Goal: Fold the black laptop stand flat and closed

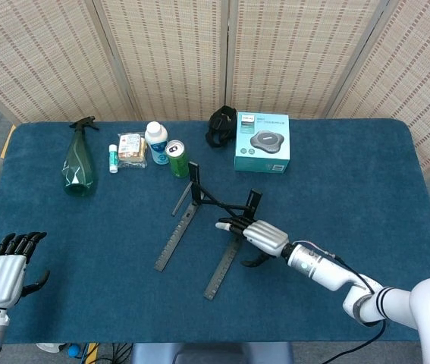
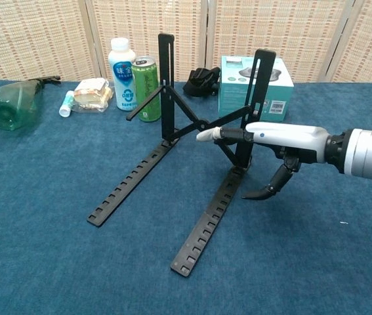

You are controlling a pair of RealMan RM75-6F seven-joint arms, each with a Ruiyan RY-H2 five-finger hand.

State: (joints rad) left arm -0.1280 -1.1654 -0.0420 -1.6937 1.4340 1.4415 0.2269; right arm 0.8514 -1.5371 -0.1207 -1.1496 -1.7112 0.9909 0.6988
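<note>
Right hand (image 2: 274, 141) is flat and stretched out, fingers (image 2: 206, 135) level with the cross-braces of the black laptop stand (image 2: 192, 164), thumb hanging below; it holds nothing, and I can't tell if the fingertips touch a brace. My left hand (image 1: 2, 274) idles open at the near table (image 1: 86, 227) edge. The stand sits mid-table, fully erected, uprights vertical, so folding hasn't really begun. Next I'd press the scissor brace to draw the rails together.
</note>
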